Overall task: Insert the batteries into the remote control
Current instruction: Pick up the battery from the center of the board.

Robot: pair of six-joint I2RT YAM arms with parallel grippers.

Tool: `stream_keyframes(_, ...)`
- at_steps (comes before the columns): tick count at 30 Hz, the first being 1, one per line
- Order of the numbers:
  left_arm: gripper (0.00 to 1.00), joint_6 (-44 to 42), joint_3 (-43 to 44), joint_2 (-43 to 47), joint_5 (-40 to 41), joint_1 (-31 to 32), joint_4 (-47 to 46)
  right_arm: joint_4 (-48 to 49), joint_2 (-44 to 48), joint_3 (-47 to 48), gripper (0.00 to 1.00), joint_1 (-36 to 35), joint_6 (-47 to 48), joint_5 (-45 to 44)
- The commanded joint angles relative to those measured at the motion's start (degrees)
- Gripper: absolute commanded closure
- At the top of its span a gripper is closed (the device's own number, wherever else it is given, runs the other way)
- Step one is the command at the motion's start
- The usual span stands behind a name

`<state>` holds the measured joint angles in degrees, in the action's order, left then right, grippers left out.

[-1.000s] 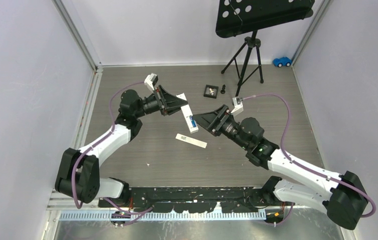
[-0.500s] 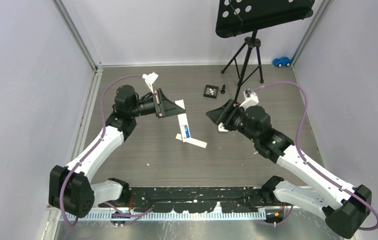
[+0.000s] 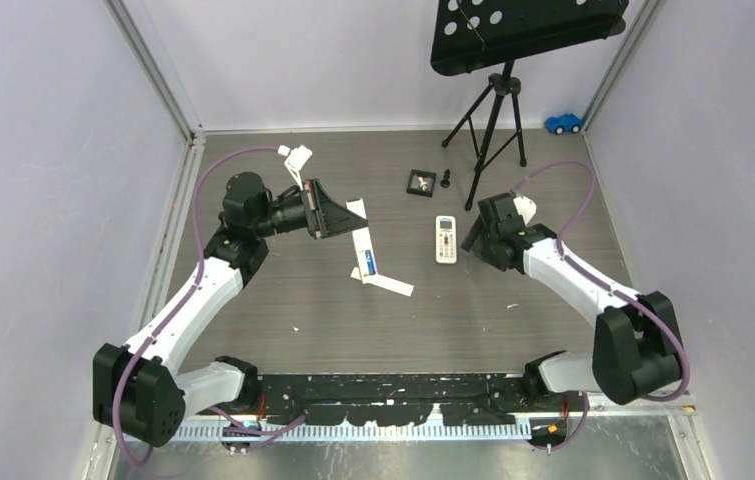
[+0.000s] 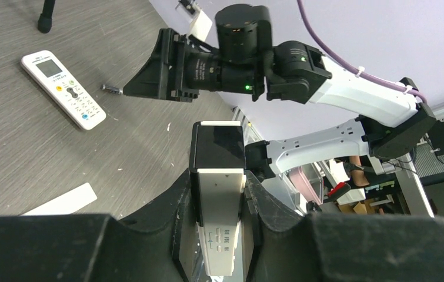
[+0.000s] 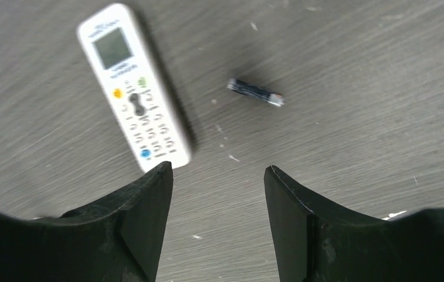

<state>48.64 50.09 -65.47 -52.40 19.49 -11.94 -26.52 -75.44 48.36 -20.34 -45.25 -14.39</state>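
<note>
My left gripper (image 3: pixel 338 215) (image 4: pixel 216 182) is shut on a white remote control (image 3: pixel 361 242) (image 4: pixel 217 200), holding it tilted above the table with its open back up. A blue battery (image 3: pixel 368 264) sits in its compartment. The remote's loose white cover (image 3: pixel 390 284) (image 4: pixel 60 201) lies below it on the table. A slim dark battery (image 5: pixel 254 92) (image 4: pixel 112 89) lies on the table just ahead of my right gripper (image 5: pixel 216 170) (image 3: pixel 471 238), which is open, empty and pointing down. In the top view the right gripper hides that battery.
A second white remote (image 3: pixel 445 238) (image 5: pixel 134 88) (image 4: pixel 63 88) lies face up left of the right gripper. Farther back stand a small black tray (image 3: pixel 420 181), a tripod (image 3: pixel 488 120) carrying a black board, and a blue toy car (image 3: pixel 563 123) in the far right corner.
My right gripper has left the held remote, swung right and dropped towards the table, its jaws narrowing a little. The left arm pulled its remote slightly left. The second remote shows now.
</note>
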Motion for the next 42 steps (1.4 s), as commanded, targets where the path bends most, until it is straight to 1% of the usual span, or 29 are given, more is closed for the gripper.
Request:
stream_keyframes(1, 1.00, -1.2, 0.3, 1.4, 0.8, -0.1, -0.7, 2.2, -2.2, -1.6, 0.38, 2.2, -4.5, -0.5)
stream_keyframes(4, 1.00, -0.8, 0.2, 0.9, 1.1, -0.1, -0.9, 3.9, -4.3, -1.9, 0.42, 2.8, -9.2, 0.2)
stream_keyframes(7, 1.00, -0.1, 0.1, 0.6, 0.8, -0.1, -1.7, 4.7, -7.5, -1.1, 0.42, 3.5, -12.2, -0.1)
stream_keyframes(12, 1.00, -0.7, 0.1, 1.4, 0.6, -0.1, -1.2, 6.0, -12.2, 0.3, 0.42, 4.4, -14.4, 0.7)
stream_keyframes(17, 1.00, -1.3, -0.1, 1.7, 0.6, -0.1, -0.4, 6.0, -13.6, 0.3, 0.43, 4.8, -16.2, -1.6)
stream_keyframes(35, 1.00, -1.5, 0.1, 0.7, 0.5, -0.1, -0.1, 4.9, -16.5, 1.2, 0.40, 6.1, -16.4, -5.5)
stream_keyframes(42, 1.00, -1.6, 0.3, 0.3, 0.4, -0.1, 0.1, 4.9, -19.3, 3.1, 0.44, 6.4, -14.8, -6.2)
